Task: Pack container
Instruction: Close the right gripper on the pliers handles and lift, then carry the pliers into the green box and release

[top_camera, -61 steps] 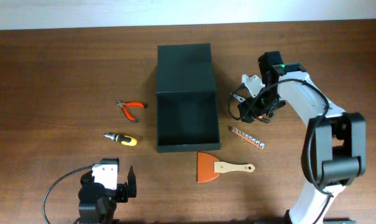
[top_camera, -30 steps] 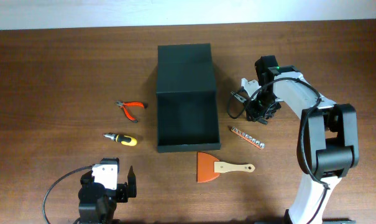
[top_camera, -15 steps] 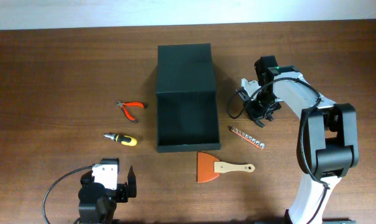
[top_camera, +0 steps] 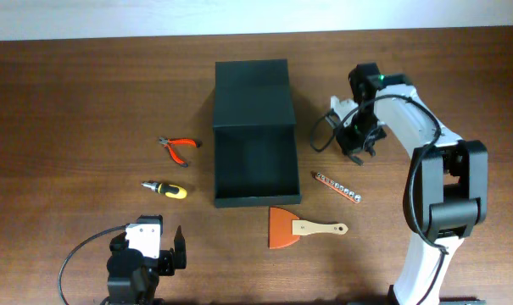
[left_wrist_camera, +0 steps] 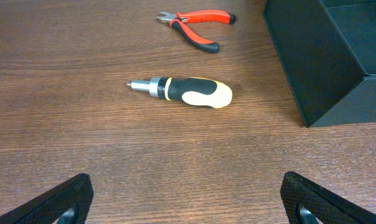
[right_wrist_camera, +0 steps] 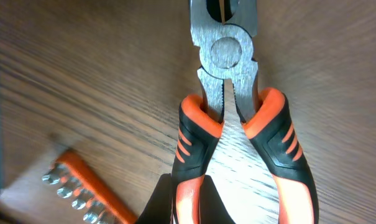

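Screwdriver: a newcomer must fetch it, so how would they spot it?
Find the dark green rectangular cardboard box mid-table. Two small tools lie left of it. The stubby black-and-yellow screwdriver is the one nearer the robot, unlike the red-handled pliers.

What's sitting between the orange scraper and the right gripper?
Overhead, a strip of sockets lies between the scraper and the right gripper, which grips orange-handled pliers.

- Two pairs of pliers: red-handled pliers (top_camera: 178,148) and orange-and-black pliers (right_wrist_camera: 228,93).
- One black-and-yellow screwdriver (top_camera: 166,188).
- One scraper (top_camera: 303,227), with an orange blade and a wooden handle.
- One orange socket strip (top_camera: 338,187), carrying a row of silver sockets.
- One dark green container (top_camera: 251,93).
- One wooden worktop (top_camera: 69,102) beneath them all.
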Controlling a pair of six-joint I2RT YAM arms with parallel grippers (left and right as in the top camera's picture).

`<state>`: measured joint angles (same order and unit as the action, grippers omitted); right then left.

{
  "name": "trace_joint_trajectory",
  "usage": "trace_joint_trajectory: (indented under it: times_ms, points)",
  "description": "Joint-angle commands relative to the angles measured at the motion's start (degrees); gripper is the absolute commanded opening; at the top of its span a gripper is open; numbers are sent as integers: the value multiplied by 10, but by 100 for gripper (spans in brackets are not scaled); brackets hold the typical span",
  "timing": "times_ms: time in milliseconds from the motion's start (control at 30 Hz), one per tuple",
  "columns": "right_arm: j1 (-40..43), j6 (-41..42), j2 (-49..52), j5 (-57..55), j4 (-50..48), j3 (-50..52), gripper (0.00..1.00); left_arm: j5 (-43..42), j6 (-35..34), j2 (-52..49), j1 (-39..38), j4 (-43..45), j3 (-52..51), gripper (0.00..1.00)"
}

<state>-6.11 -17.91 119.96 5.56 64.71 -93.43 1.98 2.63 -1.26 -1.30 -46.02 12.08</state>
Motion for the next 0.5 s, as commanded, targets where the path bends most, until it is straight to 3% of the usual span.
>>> trace_joint_trajectory:
  times_ms: [0,267,467]
  points:
    - [-3,4,-5,2,28,-65,4,4,9,5,3,1,-5,99]
    - [-10,3,-8,81,131,-181,4,4,9,5,3,0,-5,99]
    - [-59,-14,-16,125,185,-208,4,4,9,5,3,0,-5,99]
